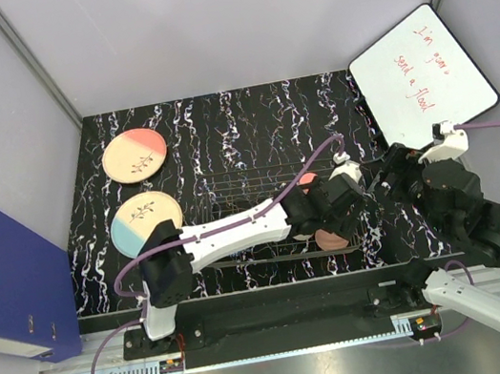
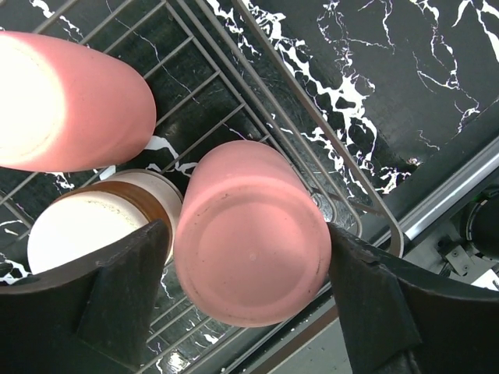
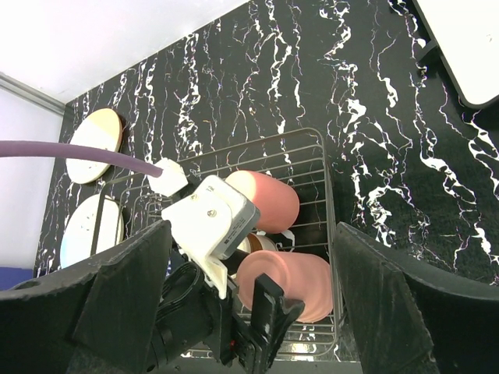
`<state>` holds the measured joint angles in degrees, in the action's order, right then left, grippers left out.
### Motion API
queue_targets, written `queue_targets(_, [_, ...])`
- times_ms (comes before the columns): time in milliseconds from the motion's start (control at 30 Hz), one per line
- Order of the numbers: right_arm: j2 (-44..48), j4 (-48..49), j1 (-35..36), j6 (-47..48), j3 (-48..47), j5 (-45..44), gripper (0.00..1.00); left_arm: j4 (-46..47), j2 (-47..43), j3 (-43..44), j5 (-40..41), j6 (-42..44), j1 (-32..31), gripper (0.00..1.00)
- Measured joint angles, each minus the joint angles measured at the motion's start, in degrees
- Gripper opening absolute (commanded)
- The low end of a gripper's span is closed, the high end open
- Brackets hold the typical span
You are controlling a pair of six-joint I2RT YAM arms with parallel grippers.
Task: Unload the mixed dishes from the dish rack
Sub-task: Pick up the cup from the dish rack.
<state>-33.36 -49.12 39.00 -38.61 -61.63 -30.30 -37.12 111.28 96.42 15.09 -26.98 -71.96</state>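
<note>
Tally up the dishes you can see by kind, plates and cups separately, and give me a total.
Round two-tone plates: 2
Pink cups: 2
Cream cup with brown band: 1
Total: 5

Left gripper [image 2: 248,238] jaws straddle pink cup [image 2: 257,195], base toward camera, lying on dish rack [image 2: 234,70] wires. Pads at cup's sides, contact unclear. Cream cup [image 2: 93,222] just outside one finger. Second pink cup [image 2: 70,101] ahead, off to side. Marbled tabletop [image 2: 405,78] beyond rack.
</note>
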Motion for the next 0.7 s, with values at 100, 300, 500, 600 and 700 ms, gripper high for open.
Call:
queue_targets(100, [0.2,0.0,0.0,0.0,0.2,0.0,0.91,0.4,0.0,0.0,0.2,0.1,0.0,0.65])
queue_targets(300, [0.5,0.2,0.0,0.0,0.4,0.0,0.91,0.8,-0.3,-0.3,0.7,0.4,0.0,0.46])
queue_targets(500, [0.5,0.4,0.0,0.3,0.3,0.0,0.91,0.7,-2.6,-1.1,1.3,0.9,0.0,0.41])
queue_targets(600, [0.5,0.4,0.0,0.4,-0.2,0.0,0.91,0.5,-4.9,-1.3,2.2,1.7,0.0,0.41])
queue_targets(700, [0.1,0.4,0.0,0.5,-1.8,0.0,0.91,0.2,-7.8,-1.1,3.5,2.8,0.0,0.39])
